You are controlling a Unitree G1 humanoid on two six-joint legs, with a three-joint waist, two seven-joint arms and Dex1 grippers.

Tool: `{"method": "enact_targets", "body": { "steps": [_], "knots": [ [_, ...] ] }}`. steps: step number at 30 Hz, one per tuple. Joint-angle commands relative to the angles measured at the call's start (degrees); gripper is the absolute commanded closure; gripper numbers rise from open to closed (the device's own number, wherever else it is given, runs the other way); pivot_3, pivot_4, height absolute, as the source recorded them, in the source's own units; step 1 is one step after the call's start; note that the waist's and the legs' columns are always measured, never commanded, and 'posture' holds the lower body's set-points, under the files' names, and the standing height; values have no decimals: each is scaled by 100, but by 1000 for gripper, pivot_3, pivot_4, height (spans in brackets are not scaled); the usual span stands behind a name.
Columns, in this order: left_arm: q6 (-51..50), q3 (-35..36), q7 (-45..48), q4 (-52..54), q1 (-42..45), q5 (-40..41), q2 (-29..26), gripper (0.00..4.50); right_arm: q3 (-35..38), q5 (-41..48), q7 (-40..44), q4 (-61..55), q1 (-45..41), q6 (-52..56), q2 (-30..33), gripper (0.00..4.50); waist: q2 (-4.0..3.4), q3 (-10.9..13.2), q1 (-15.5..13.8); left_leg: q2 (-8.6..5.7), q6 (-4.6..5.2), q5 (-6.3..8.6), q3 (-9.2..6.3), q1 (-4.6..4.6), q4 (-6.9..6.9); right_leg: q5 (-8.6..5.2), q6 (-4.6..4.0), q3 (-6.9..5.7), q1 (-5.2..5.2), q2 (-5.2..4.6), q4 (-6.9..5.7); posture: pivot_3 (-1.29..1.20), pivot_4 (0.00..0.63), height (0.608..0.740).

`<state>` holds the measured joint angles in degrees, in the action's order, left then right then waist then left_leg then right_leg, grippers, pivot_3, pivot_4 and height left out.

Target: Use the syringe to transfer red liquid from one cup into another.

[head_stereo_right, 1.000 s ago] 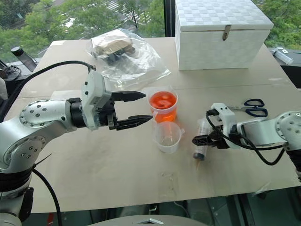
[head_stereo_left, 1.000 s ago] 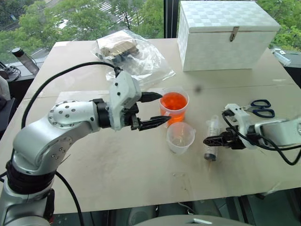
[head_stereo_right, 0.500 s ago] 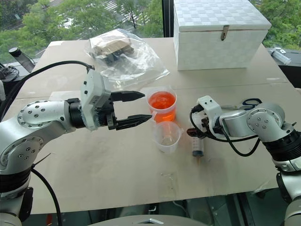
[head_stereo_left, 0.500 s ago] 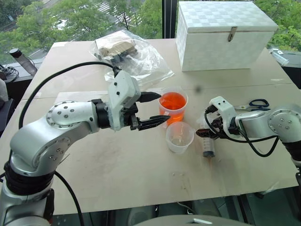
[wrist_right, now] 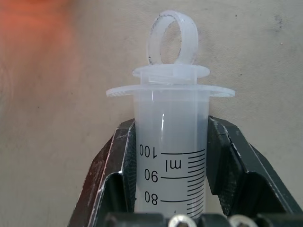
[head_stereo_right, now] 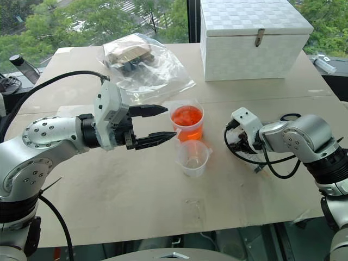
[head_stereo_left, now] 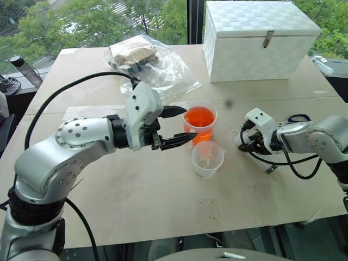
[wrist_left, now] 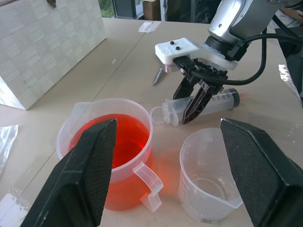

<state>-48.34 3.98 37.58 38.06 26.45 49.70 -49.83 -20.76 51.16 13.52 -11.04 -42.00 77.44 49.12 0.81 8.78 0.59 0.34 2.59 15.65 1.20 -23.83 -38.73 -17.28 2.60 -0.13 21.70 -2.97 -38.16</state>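
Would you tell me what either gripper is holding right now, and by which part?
The right gripper clamps the syringe by its barrel, just below the flange. The left gripper is open, holding nothing.

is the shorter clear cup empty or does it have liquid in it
Empty: the shorter clear cup looks colourless to the bottom, while the taller cup beside it holds red liquid.

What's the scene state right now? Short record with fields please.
syringe: lying on the table, barrel between the right tool's fingers
right tool: closed around the syringe barrel
left tool: open, hovering beside the orange-red cup, holding nothing
red liquid: in the taller cup
colourless cup: empty, in front of the orange-red cup
transfer: not yet begun
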Motion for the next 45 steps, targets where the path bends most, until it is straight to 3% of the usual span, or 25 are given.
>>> {"method": "enact_targets", "body": {
  "steps": [1, 9, 20, 26, 31, 34, 37, 40, 45],
  "knots": [
    [79, 135, 14, 178, 6, 36, 27, 994, 37, -468, 581, -83, -176, -144, 220, 2986, 0, 0, -1, 0, 0, 0, 0, 0, 0, 0, 0, 0, 0, 0, 0, 0, 150, 740],
    [17, 150, 84, 206, -11, 183, 37, 994, -635, -2100, 2802, 75, -216, -1857, 1191, 2986, -2, 2, 7, -3, 1, 1, -2, -1, 1, 0, 0, -2, 1, -2, 6, 0, 150, 740],
    [49, 268, 135, 73, 154, 527, 141, 994, 136, -2604, 4028, 683, -529, -2353, 1183, 2986, -3, 2, 0, -3, 0, 0, -2, 0, 0, 0, 0, -2, 1, -5, 4, 0, 150, 740],
    [182, 683, -383, -329, 686, 755, 625, 994, 1705, -1515, 3882, 1013, -1484, -1429, 254, 2986, -4, 3, 33, -2, -1, 0, -4, 2, -1, 0, 0, 0, 2, -3, -7, 0, 150, 740],
    [307, 1006, -496, -796, 1277, 830, 713, 994, 3212, -725, 2737, 1228, -2315, -947, -1166, 2986, 0, 5, 10, -2, -2, -1, -4, 1, -1, 0, 0, -3, 2, -4, -15, 0, 150, 740],
    [464, 1101, -532, -1144, 1712, 758, 777, 994, 3831, -416, 2117, 1048, -2450, -1468, -2079, 2986, 1, 3, -9, -4, -2, -1, -5, 0, -8, 0, 0, -8, 3, -4, -50, 0, 150, 740],
    [746, 1024, -564, -1579, 2207, 428, 871, 994, 3970, -355, 1880, 845, -2368, -2223, -2793, 2986, 1, 4, -15, -13, -2, -1, -8, -1, -15, 0, 1, -14, 4, -8, -60, 0, 150, 740],
    [838, 1002, -509, -2059, 2799, 354, 971, 994, 3496, -759, 1825, 518, -1886, -3163, -3512, 2986, 6, 1, 12, -15, -3, -2, -10, 0, -19, 0, 1, -22, 4, -2, -66, 0, 150, 740],
    [611, 892, -243, -2500, 3031, 209, 794, 994, 2868, -1361, 2107, 312, -1206, -4436, -3941, 2986, 0, 3, 65, -15, -6, -4, -1, 5, -19, 0, 2, -23, 12, 19, -72, 0, 150, 740]
  ]
}}
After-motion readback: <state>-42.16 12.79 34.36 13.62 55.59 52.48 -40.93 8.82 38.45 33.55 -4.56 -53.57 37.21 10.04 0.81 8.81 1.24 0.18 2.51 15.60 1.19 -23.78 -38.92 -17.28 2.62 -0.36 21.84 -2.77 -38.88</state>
